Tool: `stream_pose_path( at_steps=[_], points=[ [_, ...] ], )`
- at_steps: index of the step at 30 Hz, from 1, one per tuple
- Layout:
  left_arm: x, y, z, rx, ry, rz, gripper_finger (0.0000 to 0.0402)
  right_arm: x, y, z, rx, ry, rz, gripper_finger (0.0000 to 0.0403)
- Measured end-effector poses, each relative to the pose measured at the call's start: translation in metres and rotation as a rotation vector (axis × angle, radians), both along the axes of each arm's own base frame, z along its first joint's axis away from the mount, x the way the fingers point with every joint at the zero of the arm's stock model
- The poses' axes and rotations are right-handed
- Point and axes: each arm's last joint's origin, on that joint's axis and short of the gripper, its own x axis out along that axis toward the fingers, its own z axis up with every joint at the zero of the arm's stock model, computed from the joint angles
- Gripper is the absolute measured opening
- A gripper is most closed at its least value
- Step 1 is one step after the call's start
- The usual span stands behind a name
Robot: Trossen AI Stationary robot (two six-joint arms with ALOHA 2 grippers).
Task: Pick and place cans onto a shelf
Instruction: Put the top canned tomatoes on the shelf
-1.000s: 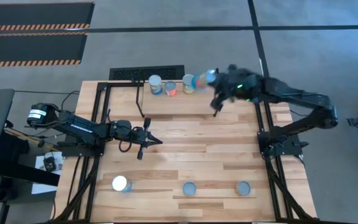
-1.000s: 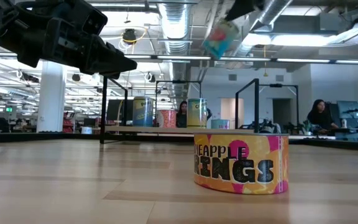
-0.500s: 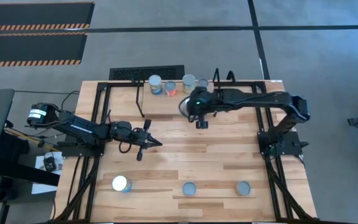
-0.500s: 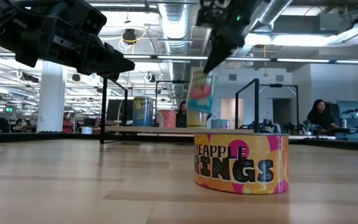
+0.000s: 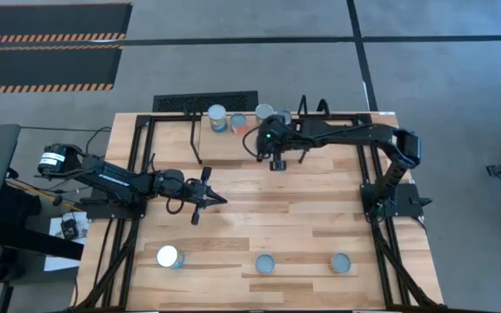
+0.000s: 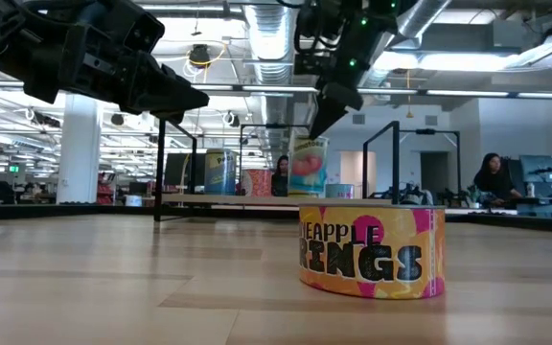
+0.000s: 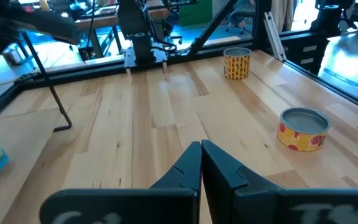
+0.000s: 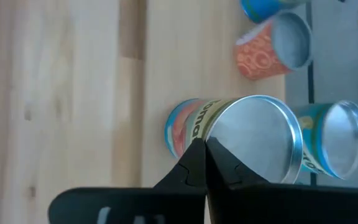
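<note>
My right gripper (image 5: 266,143) (image 6: 314,130) is over the middle of the shelf (image 5: 224,146), its fingers pointing down onto a can with a silver top and a blue and pink label (image 6: 307,169) (image 8: 253,140). This can stands upright on the shelf's wooden board (image 6: 247,198). Behind it on the board stand a blue and yellow can (image 5: 217,117), an orange one (image 5: 239,124) and two more (image 5: 263,112). My left gripper (image 5: 217,198) (image 7: 201,149) is shut and empty, above the table's left middle. My right gripper comes at the can from above, pointing down. Its fingertips (image 8: 194,155) are together at the edge of the can's top (image 8: 219,134); the fingers themselves hide the exact hold. The can is upright with its bottom on the shelf board.
Three cans stand near the table's front edge: a bright-topped one (image 5: 170,256), one in the middle (image 5: 265,263) labelled with pineapple rings (image 6: 372,251), and one to the right (image 5: 341,263). Black frame rails run along both table sides. People sit in the room beyond.
My right gripper has swung from the shelf's right end toward the table's left edge and come down with the can. The can, tilted and high in the air a second ago, now stands upright on the shelf board.
</note>
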Motion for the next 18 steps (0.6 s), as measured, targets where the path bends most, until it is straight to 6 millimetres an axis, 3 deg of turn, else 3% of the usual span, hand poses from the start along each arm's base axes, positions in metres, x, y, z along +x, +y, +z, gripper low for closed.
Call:
stream_pose_path(
  at_steps=[8, 18],
  points=[
    [0.0, 0.0, 0.0, -0.004, 0.004, 0.001, 0.0002, -0.005, -0.019, 0.001, -0.004, -0.008, -0.018, 0.0021],
    [0.0, 0.0, 0.0, -0.005, 0.004, 0.001, 0.0002, -0.004, -0.018, 0.001, 0.014, -0.026, 0.006, 0.0048]
  ],
)
